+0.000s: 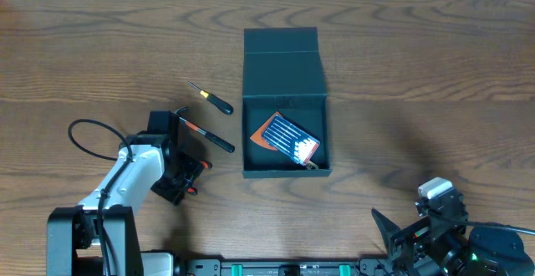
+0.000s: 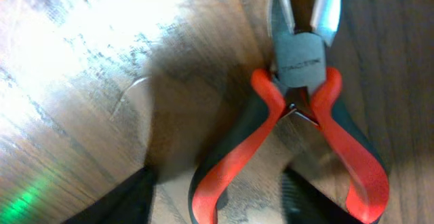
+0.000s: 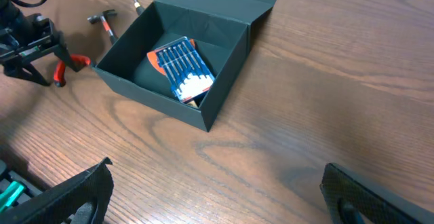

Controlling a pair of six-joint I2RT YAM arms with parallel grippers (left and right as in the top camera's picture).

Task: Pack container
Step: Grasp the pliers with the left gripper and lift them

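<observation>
The dark teal-black container [image 1: 284,172] stands open at the table's middle, its flap lid [image 1: 282,52] folded back. It also shows in the right wrist view [image 3: 169,108]. A small blue flat pack [image 1: 288,140] lies inside it. Red-handled pliers [image 2: 305,68] lie on the wood under my left gripper [image 2: 217,207], which is open with its fingers on either side of the pliers' left handle. In the overhead view that gripper [image 1: 185,174] is left of the container. My right gripper [image 3: 224,197] is open and empty above bare wood, near the front right [image 1: 401,234].
A small screwdriver [image 1: 211,98] and a small hammer [image 1: 207,135] lie on the table left of the container. A black cable [image 1: 88,134] loops beside the left arm. Bare wood lies right of the container.
</observation>
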